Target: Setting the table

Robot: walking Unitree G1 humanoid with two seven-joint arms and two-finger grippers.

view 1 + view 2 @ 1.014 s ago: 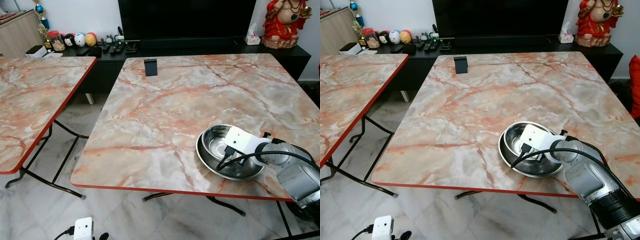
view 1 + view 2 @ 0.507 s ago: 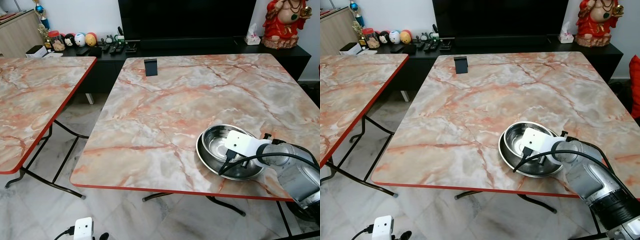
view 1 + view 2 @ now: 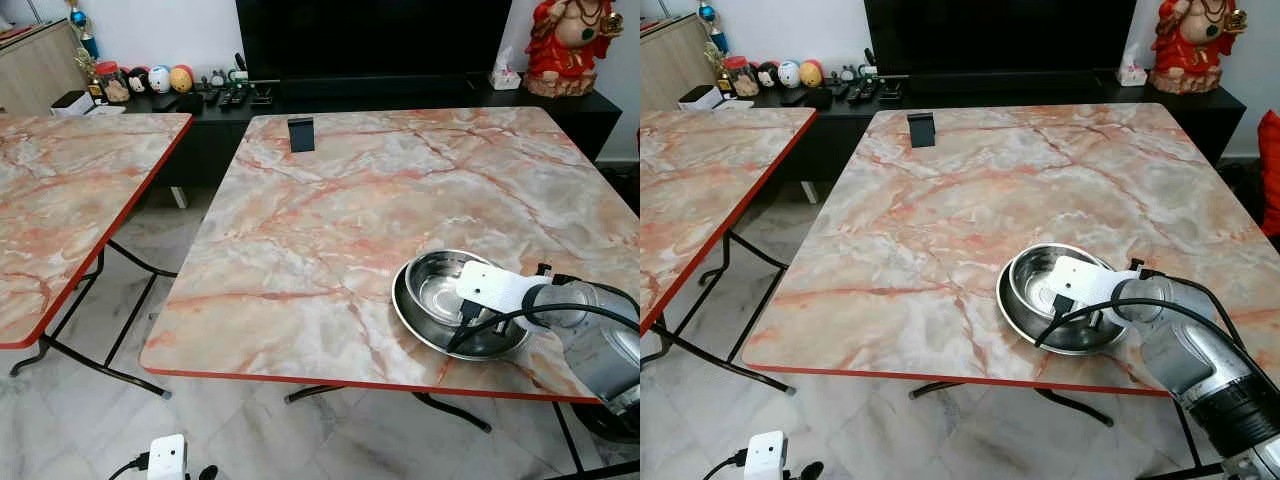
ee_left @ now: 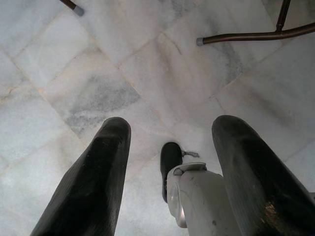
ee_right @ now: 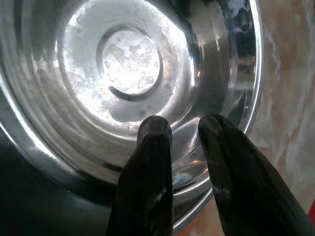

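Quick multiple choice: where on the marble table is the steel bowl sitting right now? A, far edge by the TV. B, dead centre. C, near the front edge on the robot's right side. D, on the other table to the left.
C: the steel bowl sits on the marble table close to its red front edge, on the robot's right, with the right gripper reaching over its rim.

A living room with a pale marble-tiled floor (image 3: 250,430). Two folding tables with pink-orange marble-patterned tops and red edges stand side by side: one ahead (image 3: 400,200), a second table (image 3: 70,190) to its left. Behind them, a long black cabinet (image 3: 200,130) carries a large dark television (image 3: 370,40), small figurines (image 3: 160,78) and a red statue (image 3: 565,45), against a white wall (image 3: 160,30).
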